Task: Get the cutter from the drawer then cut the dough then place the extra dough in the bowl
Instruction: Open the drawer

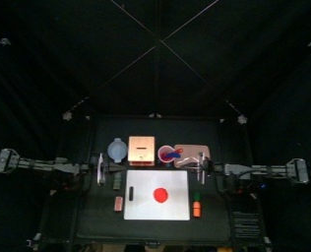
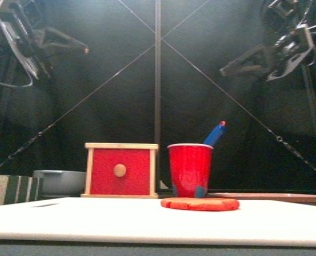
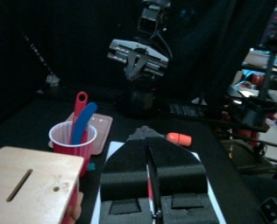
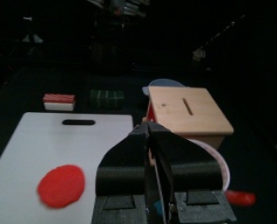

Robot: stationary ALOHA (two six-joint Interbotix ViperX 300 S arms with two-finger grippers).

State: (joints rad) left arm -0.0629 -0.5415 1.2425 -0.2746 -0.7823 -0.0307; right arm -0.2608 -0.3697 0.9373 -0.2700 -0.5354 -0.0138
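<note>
Dough: a flat red disc, whole and uncut, lying near the middle of the white cutting board at the centre of the bench.
Wooden box: stands just behind the board, at 12 o'clock from the dough, slot side up.
Drawer front: red, with a pale knob, sitting flush and closed in the box and facing the bench's front edge.
Bowl: blue-grey, just beside the box at 9 o'clock from it and 11 o'clock from the dough.
Red cup: upright at 3 o'clock from the box, with a blue knife and a red knife leaning out of it.
Pink tray: flat on the bench beside the cup, at 1 o'clock from the dough.
Red and white toy: on the bench just off the board's edge, at 9 o'clock from the dough.
Orange toy: just off the opposite edge, at 4 o'clock from the dough.
Left fingers: clenched together on nothing, high above the bench at 10 o'clock from the dough, pointing across toward the cup and the other arm.
Right fingers: pressed together and empty, raised at 2 o'clock from the dough, pointing over the board toward the box.
</note>
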